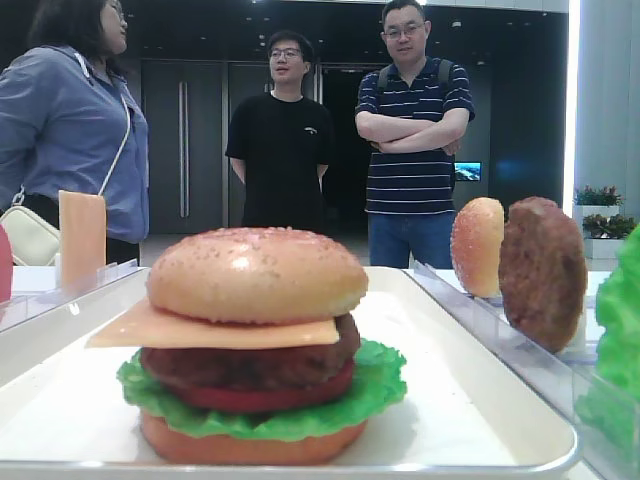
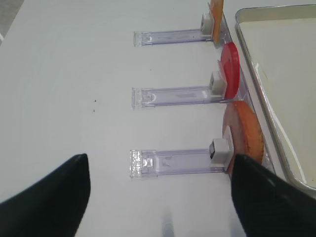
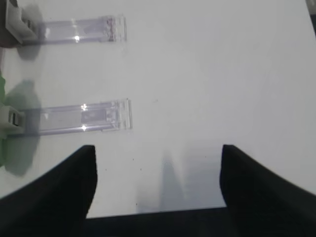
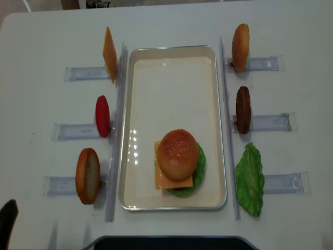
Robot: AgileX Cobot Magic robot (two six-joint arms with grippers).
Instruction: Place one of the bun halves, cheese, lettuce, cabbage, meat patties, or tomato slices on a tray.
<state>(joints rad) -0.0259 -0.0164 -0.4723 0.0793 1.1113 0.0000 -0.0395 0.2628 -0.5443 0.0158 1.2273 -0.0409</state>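
From my remote station I find the tray [image 4: 130, 130] at the middle of the white table [image 4: 171, 21], carrying a stacked burger near its front end: a bun half [image 4: 177, 154] on top, a cheese slice [image 4: 161, 182] beneath it, then a meat patty [image 1: 250, 365], a tomato slice [image 1: 265, 400], lettuce [image 4: 200, 161] and a bottom bun half [image 1: 250, 445]. Left of the tray, standing on edge in clear holders [image 4: 78, 73], are a spare cheese slice [image 4: 109, 54], a spare tomato slice [image 4: 102, 116] and a spare bun half [image 4: 87, 175]. Right of the tray stand another bun half [image 4: 240, 47] and another patty [image 4: 243, 109], with a loose lettuce leaf [image 4: 250, 179] at the third holder. The right claw [image 3: 158, 182] hangs above bare table beside two clear holders, pointing down; its two dark fingers [image 3: 54, 192] stand wide apart with nothing between them. The left claw [image 2: 160, 197] is posed the same way on the other side, over bare table beside the holders of the spare bun half, tomato and cheese; its fingers [image 2: 44, 197] are likewise spread wide and grip nothing. Neither claw touches any item. In the low front view three people [image 1: 285, 130] stand behind the table.
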